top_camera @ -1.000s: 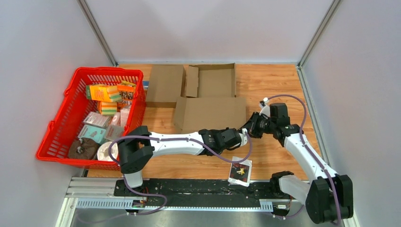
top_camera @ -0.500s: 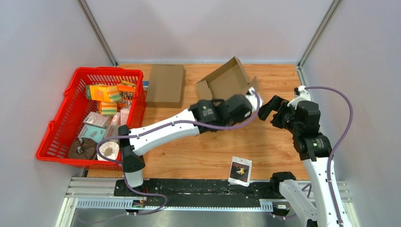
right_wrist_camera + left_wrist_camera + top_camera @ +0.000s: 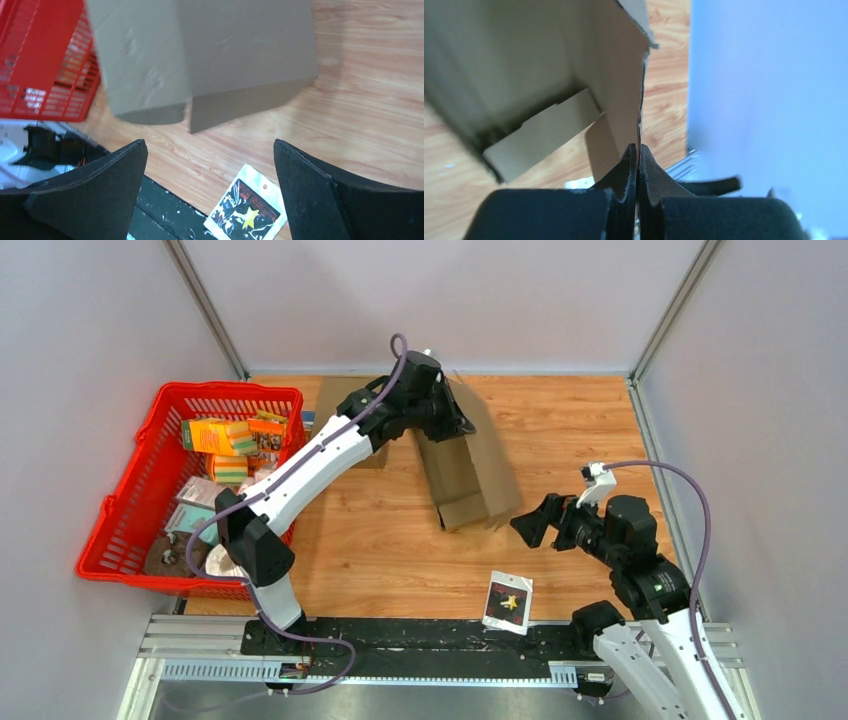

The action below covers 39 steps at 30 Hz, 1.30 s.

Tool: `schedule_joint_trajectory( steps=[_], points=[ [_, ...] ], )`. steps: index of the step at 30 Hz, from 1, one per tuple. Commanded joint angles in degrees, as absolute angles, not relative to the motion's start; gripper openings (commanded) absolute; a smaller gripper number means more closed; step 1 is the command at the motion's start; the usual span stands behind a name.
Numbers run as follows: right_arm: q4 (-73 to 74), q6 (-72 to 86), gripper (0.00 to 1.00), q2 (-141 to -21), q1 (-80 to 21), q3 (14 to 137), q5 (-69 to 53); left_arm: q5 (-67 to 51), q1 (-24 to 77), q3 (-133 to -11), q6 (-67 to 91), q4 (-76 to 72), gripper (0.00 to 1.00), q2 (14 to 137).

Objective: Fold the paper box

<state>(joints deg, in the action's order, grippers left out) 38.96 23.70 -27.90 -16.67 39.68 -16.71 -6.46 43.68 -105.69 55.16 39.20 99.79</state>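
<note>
No wording can be read anywhere. The small black packet [image 3: 248, 212] lying at the near edge of the tabletop [image 3: 400, 560] carries a yellow star with a line of red characters above it, too blurred to make out. The packages [image 3: 215, 440] in the red basket [image 3: 230, 390] show coloured print, too small to read.

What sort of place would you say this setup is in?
Probably a robotics lab test cell: plain grey walls close in a wooden table, a metal mounting rail runs along its near edge, and a red basket holds assorted packaged props.
</note>
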Motion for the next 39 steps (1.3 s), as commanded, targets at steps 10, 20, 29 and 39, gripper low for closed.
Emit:
schedule_joint_trajectory(
  steps=[10, 20, 29, 39],
  points=[
    [39.37, 16.0, 1.0, -41.46, -40.69, 57.11, 15.78, -0.27, 40.87, -118.15, 90.25, 58.18, 0.0, 102.13],
    [29.9, 15.65, 0.75, -50.36, -40.87, 55.56, 27.33, 4.04, 39.2, -104.78, 101.42, 51.16, 0.0, 95.19],
    [25.23, 14.86, 0.76, -56.95, -37.36, 55.72, 26.89, 6.59, 37.18, -101.44, 86.78, 46.51, 0.6, 90.1],
    [25.05, 11.95, 0.85, -61.79, -29.36, 59.33, 22.86, 7.04, 35.86, -81.94, 39.67, 21.67, 0.66, 67.17]
  ],
)
